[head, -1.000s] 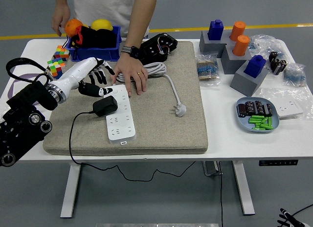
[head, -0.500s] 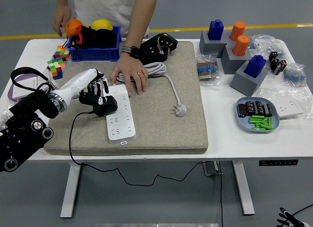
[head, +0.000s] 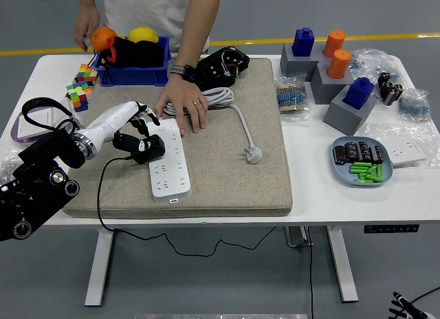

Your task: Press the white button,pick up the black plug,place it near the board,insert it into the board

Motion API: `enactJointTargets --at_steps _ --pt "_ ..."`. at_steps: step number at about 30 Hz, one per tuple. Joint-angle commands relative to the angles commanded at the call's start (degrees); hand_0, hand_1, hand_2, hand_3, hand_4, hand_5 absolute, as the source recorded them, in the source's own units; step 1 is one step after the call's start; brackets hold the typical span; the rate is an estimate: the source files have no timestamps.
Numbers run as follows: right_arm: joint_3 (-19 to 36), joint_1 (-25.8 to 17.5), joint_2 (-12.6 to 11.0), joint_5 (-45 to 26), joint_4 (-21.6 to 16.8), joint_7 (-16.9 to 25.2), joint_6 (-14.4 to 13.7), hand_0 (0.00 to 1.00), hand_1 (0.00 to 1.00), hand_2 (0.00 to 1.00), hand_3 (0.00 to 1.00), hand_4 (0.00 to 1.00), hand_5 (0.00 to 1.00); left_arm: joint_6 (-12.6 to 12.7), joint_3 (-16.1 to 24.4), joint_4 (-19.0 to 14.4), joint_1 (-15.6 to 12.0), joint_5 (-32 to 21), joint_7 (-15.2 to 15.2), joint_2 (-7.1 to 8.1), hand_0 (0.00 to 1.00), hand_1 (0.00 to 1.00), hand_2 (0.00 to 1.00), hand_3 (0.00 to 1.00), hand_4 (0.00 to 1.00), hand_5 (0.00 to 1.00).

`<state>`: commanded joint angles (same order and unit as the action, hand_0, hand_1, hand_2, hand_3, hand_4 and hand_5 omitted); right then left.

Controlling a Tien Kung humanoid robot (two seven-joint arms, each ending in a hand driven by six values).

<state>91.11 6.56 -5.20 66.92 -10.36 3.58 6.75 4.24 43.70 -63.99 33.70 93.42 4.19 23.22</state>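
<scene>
The scene is bright and evenly lit from overhead, with no harsh contrast. The white table (head: pixel 330 195) looks clean but not blown out, and shadows under the objects are short and soft. A faint shadow lies on the grey mat (head: pixel 227 168) beside the white cable (head: pixel 237 116). The clear plastic bags (head: pixel 416 102) at the far right show small glints. Focus is sharp across the table; the floor beneath stays slightly darker.

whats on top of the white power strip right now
A person's hand presses its far end. The left hand grips the black plug at the power strip's left edge. Whether the prongs are seated is hidden. The near sockets are bare.
</scene>
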Motion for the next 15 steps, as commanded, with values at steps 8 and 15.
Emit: enactJointTargets --at_steps 8,15 --pt "-0.46 0.06 -0.14 -0.26 0.01 0.02 -0.06 0.792 0.678 0.671 0.637 0.740 0.542 -0.34 -1.07 1.18 0.26 -0.72 0.06 -0.08 0.602 0.514 0.471 0.562 0.760 0.002" --pt "-0.79 0.04 -0.16 -0.40 0.01 0.06 -0.12 0.792 0.678 0.671 0.637 0.739 0.542 -0.44 -1.74 1.19 0.48 -0.93 0.07 -0.26 0.604 0.515 0.474 0.562 0.760 0.002"
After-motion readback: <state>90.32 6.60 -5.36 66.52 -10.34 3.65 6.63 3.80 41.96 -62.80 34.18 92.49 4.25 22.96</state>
